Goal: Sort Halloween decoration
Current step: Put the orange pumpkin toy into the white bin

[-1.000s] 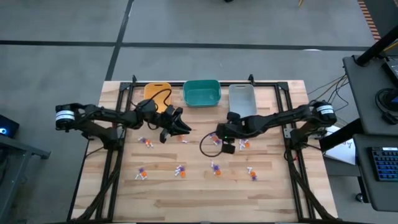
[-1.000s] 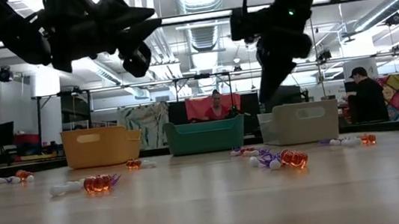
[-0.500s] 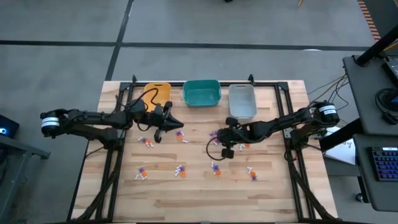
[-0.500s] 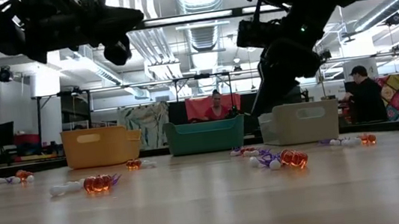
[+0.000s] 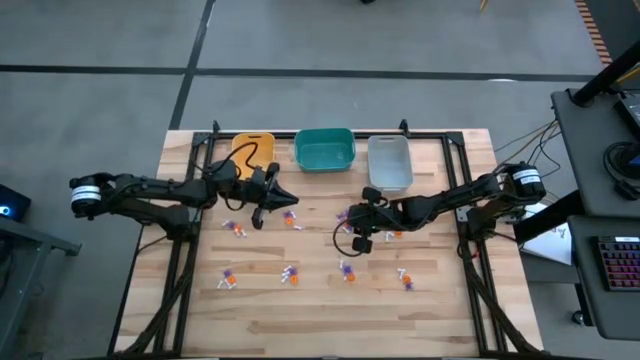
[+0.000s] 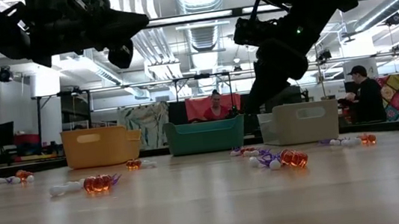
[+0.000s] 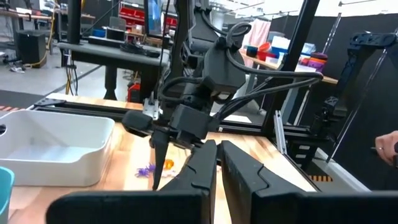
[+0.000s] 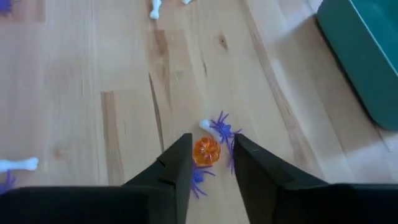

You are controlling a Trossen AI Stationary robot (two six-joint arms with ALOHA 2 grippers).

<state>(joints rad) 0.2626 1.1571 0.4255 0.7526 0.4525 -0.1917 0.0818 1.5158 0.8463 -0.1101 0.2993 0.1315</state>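
yellow bin [image 5: 254, 150] | teal bin [image 5: 324, 150] | grey bin [image 5: 389, 163] | wooden table [image 5: 320, 315]

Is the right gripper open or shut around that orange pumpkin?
Open. The right gripper has its fingers apart above the orange pumpkin, which lies on the table.

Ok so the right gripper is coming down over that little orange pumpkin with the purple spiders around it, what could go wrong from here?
The orange pumpkin sits below the right gripper's open fingers, but purple spiders and a white bone crowd it, so closing may also catch a spider and mix the sort. The round pumpkin might also squirt out from between the fingers. The left gripper, shut and raised beyond, looks close enough that the arms could bump.
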